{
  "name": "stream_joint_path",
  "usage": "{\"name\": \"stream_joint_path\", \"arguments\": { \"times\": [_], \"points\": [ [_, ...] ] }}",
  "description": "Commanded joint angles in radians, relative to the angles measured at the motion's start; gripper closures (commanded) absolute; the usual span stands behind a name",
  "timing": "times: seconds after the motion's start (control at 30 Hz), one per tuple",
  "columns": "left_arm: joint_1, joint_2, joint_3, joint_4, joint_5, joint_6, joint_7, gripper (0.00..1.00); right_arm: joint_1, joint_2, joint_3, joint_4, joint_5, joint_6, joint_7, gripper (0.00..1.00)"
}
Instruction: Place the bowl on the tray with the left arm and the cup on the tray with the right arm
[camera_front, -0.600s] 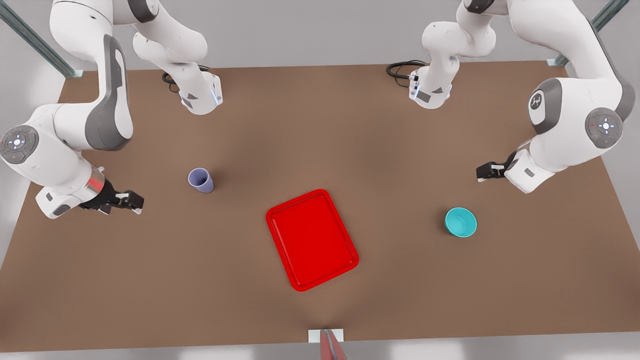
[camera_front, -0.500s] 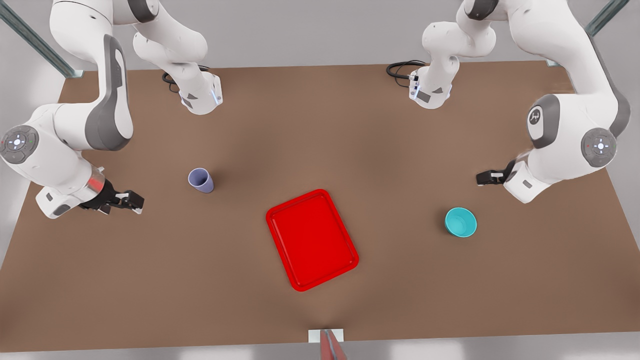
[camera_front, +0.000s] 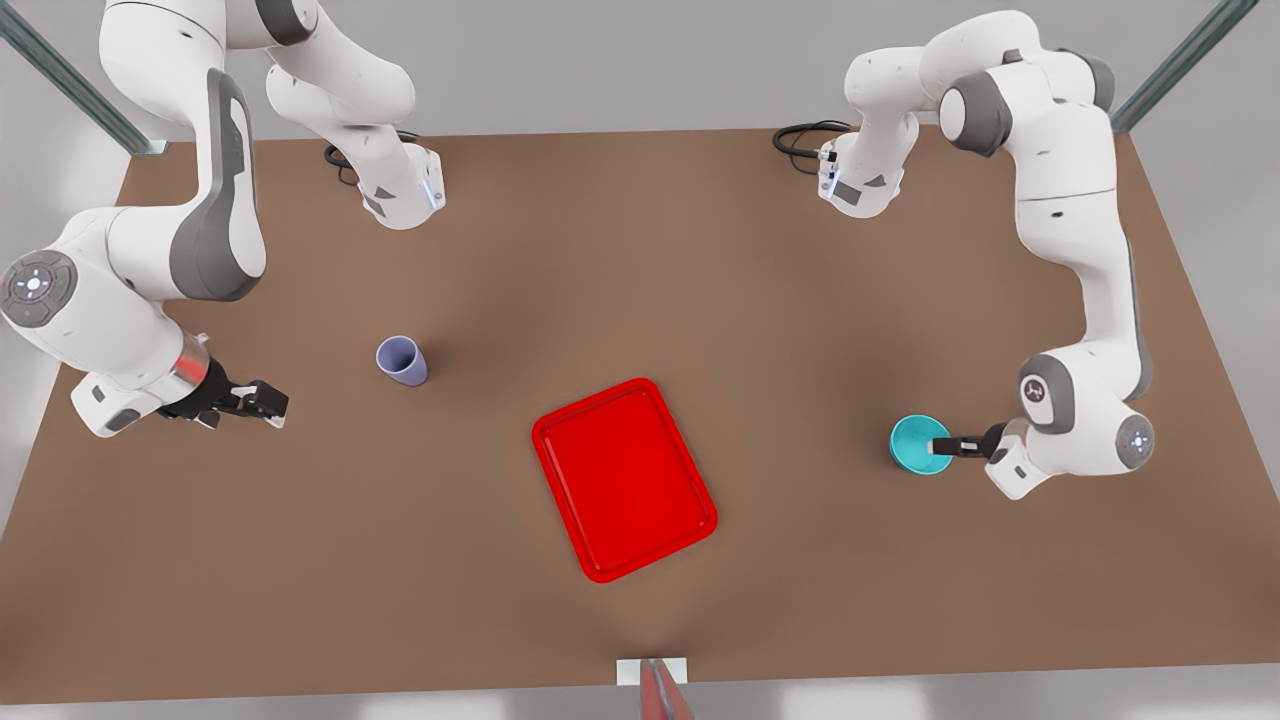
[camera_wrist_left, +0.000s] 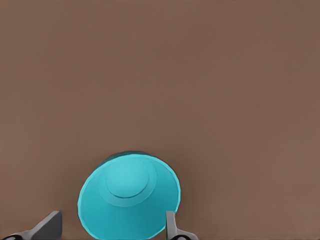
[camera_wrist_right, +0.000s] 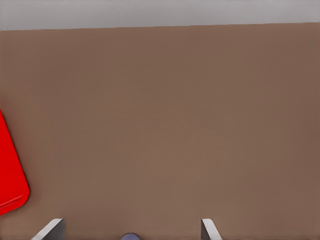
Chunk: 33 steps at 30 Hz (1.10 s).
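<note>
The left gripper (camera_front: 941, 446) is positioned at the teal bowl (camera_front: 918, 443), on the front view's right side of the table (camera_front: 640, 250). Its fingers are spread apart: in the left wrist view one finger (camera_wrist_left: 170, 224) stands just inside the bowl's rim and the other finger (camera_wrist_left: 47, 227) stands outside the bowl, clear of its wall, so the rim section lies between them without being clamped. The bowl (camera_wrist_left: 127, 197) sits upright on the table, its opening facing up, and no lift off the surface can be seen. The right gripper (camera_front: 262, 402) waits high over the table on the front view's left side, well apart from the lavender cup (camera_front: 402, 360), which stands upright farther toward the table's middle. In the right wrist view its fingers (camera_wrist_right: 209, 230) are spread wide with nothing between them except the top edge of the cup (camera_wrist_right: 131, 236), seen in the gap. The red tray (camera_front: 624, 478) lies flat near the table's centre, between the cup and the bowl and touching neither; a corner of the tray (camera_wrist_right: 11, 175) appears in the right wrist view.
</note>
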Motion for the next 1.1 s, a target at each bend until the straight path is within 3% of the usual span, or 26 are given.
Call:
{"name": "stream_joint_path", "arguments": {
  "times": [0.0,0.13,0.27,0.5,0.6,0.73,0.8,1.07],
  "points": [
    [0.001,0.000,0.002,0.000,-0.004,0.001,0.000,0.00,0.000,0.000,0.000,0.001,0.000,0.000,0.000,0.00],
    [0.026,0.036,0.002,0.000,-0.001,0.010,0.000,0.00,0.000,0.000,0.000,0.000,0.000,0.000,0.000,0.00],
    [0.026,0.034,0.002,-0.078,0.007,0.140,0.008,0.00,0.000,0.000,0.000,0.000,0.000,-0.002,0.000,0.00],
    [0.026,0.045,0.000,-0.080,0.005,0.130,0.006,0.00,0.000,0.000,0.000,0.001,0.000,0.000,0.000,0.00],
    [0.024,0.059,0.000,-0.078,0.005,0.137,0.008,0.34,-0.002,0.000,0.000,0.000,0.000,-0.002,0.000,0.00],
    [0.021,0.059,-0.001,-0.077,0.002,0.137,-0.005,0.65,-0.002,0.000,0.000,0.000,0.000,-0.003,0.000,0.00],
    [0.020,0.062,-0.001,-0.077,-0.002,0.139,-0.011,0.75,-0.003,0.000,0.000,0.000,0.000,-0.005,0.000,0.00],
    [0.020,0.074,-0.001,-0.067,-0.009,0.139,-0.032,0.79,-0.005,0.000,-0.002,0.000,0.000,-0.008,0.000,0.00]
  ]
}}
